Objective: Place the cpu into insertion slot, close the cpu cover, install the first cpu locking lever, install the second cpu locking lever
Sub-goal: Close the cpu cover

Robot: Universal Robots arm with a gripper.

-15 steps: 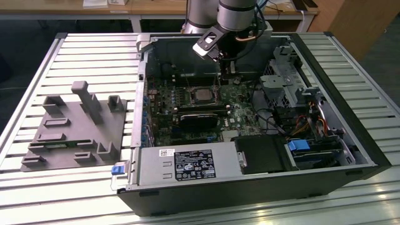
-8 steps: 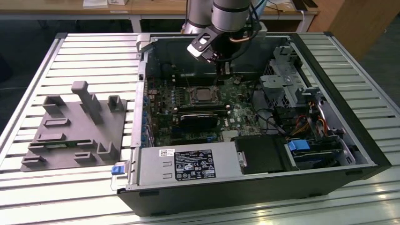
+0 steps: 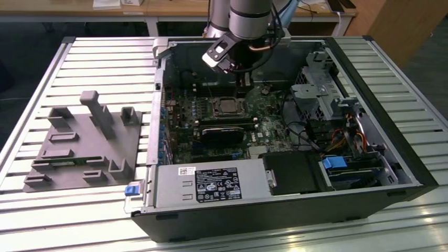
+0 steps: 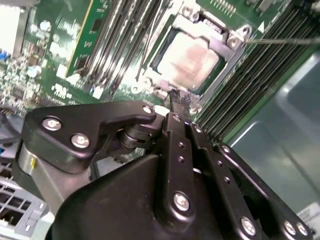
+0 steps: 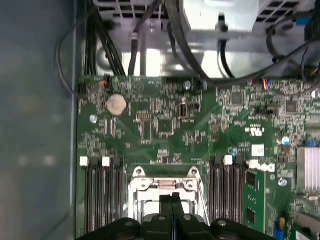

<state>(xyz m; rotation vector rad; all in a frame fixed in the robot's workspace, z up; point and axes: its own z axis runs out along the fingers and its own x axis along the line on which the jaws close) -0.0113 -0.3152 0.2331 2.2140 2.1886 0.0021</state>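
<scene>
The cpu (image 4: 192,59) sits in the insertion slot (image 3: 214,107), and the cpu cover (image 4: 226,36) appears down. I judge the levers pending. My gripper (image 4: 178,107), fingers closed and empty, hovers beside the slot.

- In the exterior view the arm (image 3: 245,18) is cut off by the picture's top edge, and the tips of the gripper (image 3: 242,79) are lost in the case's shadow.
- There the insertion slot (image 3: 225,106) is small, but the cpu can be seen in it.
- In the second wrist view the gripper (image 4: 177,102) hides 1 corner of the cpu cover (image 4: 222,37) and much of the circuit board (image 4: 60,60); the face of the cpu (image 4: 192,57) is blurred.
- A thin metal rod (image 4: 282,41) runs out of that picture, its far end cut off.
- In the first wrist view the picture's edge cuts the insertion slot (image 5: 150,187), and the gripper (image 5: 172,202) covers its centre.
</scene>
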